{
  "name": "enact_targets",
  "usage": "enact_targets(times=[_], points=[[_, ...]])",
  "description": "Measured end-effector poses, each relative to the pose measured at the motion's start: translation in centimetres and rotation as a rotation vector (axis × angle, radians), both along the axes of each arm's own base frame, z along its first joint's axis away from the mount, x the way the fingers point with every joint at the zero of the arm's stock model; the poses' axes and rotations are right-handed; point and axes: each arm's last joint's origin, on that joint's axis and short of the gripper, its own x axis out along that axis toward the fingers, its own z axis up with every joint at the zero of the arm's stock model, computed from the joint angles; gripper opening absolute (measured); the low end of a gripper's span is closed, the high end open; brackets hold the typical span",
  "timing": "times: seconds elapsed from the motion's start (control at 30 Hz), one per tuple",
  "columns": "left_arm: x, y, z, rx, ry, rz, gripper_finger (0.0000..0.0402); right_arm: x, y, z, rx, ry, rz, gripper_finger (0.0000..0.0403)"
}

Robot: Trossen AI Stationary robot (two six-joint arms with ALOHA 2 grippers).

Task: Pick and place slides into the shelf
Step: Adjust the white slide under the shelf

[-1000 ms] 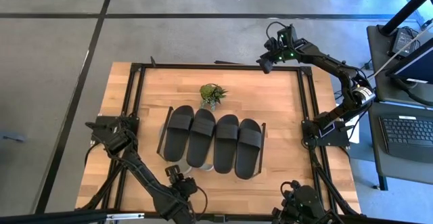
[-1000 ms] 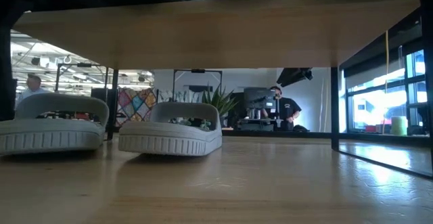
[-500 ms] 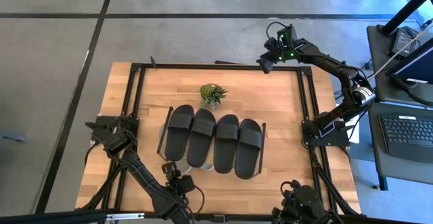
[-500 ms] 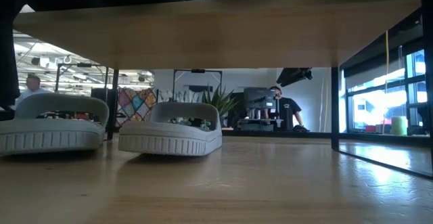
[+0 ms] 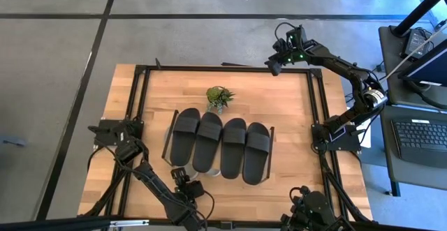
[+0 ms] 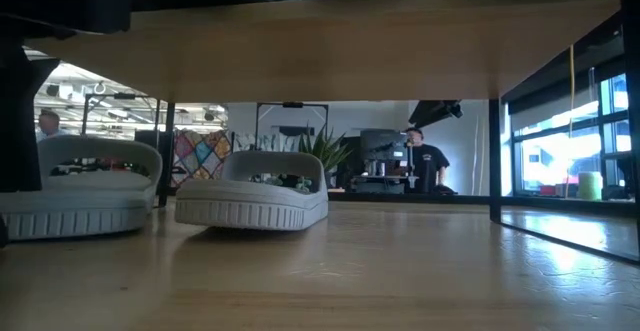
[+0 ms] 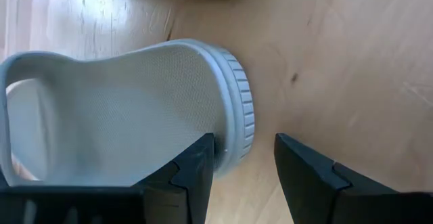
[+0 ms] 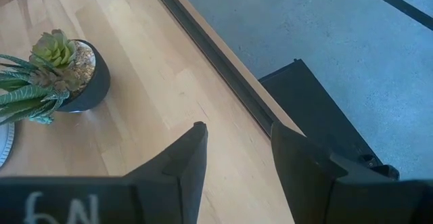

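High view: four matte black rubber slides [image 5: 220,146] lie side by side on the low light wooden shelf with thin black side frames [image 5: 170,135], beside a small green potted plant [image 5: 219,97]. The left gripper [image 5: 183,182] hangs low at the shelf's near edge; the right gripper [image 5: 274,66] waits at the table's far corner.

Low view: two light grey-white rubber slides [image 6: 252,193] sit on the tabletop beneath the shelf board, already in the shelf's lower level.

Left wrist view: the fingers [image 7: 196,173] stand apart, straddling the rim of one grey-white slide [image 7: 122,109], not yet clamped.

Right wrist view: the fingers [image 8: 184,158] are apart and hold nothing, above bare wood near the plant.
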Motion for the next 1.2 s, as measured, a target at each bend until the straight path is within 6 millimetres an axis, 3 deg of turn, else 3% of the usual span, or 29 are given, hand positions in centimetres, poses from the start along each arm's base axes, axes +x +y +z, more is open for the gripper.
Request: enact_targets(times=[1.03, 1.2], points=[[0.18, -0.09, -0.25, 0.003, -0.029, -0.010, 0.0149, 0.00, 0.00, 0.00, 0.001, 0.000, 0.000, 0.0165], [0.19, -0.08, -0.27, 0.004, -0.030, -0.009, 0.0127, 0.00, 0.01, 0.01, 0.000, 0.000, 0.000, 0.0165]])
